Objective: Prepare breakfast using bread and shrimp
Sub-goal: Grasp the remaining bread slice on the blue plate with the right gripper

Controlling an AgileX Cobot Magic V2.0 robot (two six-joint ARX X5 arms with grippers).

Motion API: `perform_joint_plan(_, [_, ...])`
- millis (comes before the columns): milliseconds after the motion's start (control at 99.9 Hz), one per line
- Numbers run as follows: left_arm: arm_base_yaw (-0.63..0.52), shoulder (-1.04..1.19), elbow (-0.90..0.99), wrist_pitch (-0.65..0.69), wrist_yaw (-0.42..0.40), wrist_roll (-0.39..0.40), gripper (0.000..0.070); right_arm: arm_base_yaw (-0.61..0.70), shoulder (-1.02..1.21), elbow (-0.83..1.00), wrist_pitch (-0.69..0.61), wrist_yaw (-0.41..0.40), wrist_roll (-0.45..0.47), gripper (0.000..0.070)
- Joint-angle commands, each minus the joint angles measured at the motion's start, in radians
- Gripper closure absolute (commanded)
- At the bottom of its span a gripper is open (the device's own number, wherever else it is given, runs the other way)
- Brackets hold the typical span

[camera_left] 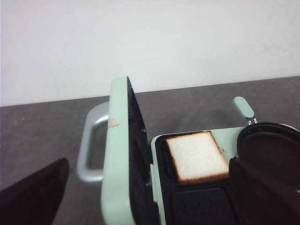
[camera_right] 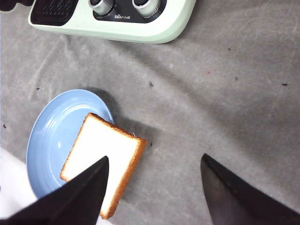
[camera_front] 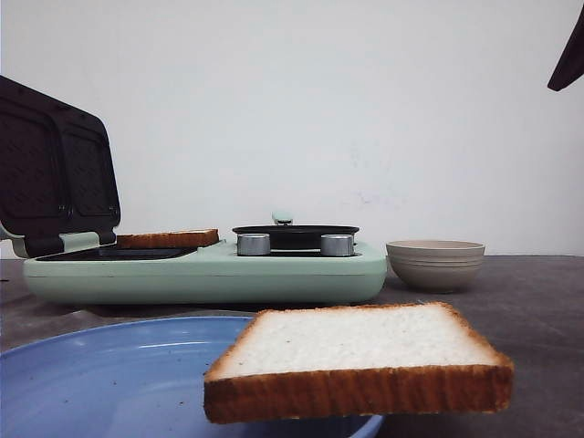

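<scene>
One slice of bread [camera_front: 167,239] lies in the far cavity of the open mint-green sandwich maker [camera_front: 210,274]; in the left wrist view this bread [camera_left: 197,157] sits just past my left gripper [camera_left: 149,163], which hangs open and empty above the maker beside its raised lid [camera_left: 118,154]. A second slice of bread [camera_front: 356,356] rests tilted on the rim of the blue plate [camera_front: 100,374], overhanging the table. My right gripper [camera_right: 154,157] is open above it, one finger [camera_right: 79,197] over that bread [camera_right: 101,157], holding nothing. The shrimp are out of view.
A beige ribbed bowl [camera_front: 435,263] stands right of the maker, its inside hidden. A small black pan [camera_front: 296,234] with a mint handle sits on the maker's right half behind two silver knobs [camera_front: 254,244]. A dark part of the right arm [camera_front: 570,55] shows at top right.
</scene>
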Motion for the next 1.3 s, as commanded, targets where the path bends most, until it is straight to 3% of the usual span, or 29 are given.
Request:
perform_joint_plan(0, [0.014, -0.026, -0.027, 0.005, 0.008, -0.030, 0.0000, 0.002, 0.007, 0.010, 0.008, 0.001, 0.017, 0.0318])
perform_joint_plan(210, [0.047, -0.152, -0.197, 0.055, 0.091, -0.101, 0.0000, 0.034, 0.008, -0.050, 0.035, -0.022, 0.085, 0.0318])
perform_joint_plan(420, [0.047, -0.231, -0.341, 0.083, 0.116, -0.120, 0.0000, 0.093, 0.008, -0.221, 0.179, -0.176, 0.232, 0.0318])
perform_joint_plan(580, [0.040, -0.243, -0.367, 0.084, 0.116, -0.121, 0.0000, 0.151, 0.008, -0.323, 0.286, -0.240, 0.349, 0.0318])
perform_joint_plan(850, [0.028, -0.242, -0.367, 0.109, 0.129, -0.121, 0.0000, 0.301, 0.008, -0.435, 0.431, -0.215, 0.503, 0.0318])
perform_joint_plan(961, [0.028, -0.242, -0.367, 0.107, 0.129, -0.121, 0.0000, 0.349, 0.008, -0.443, 0.438, -0.152, 0.511, 0.0318])
perform_joint_plan(1291, [0.005, -0.242, -0.367, 0.106, 0.129, -0.120, 0.0000, 0.422, 0.081, -0.444, 0.524, -0.127, 0.558, 0.0318])
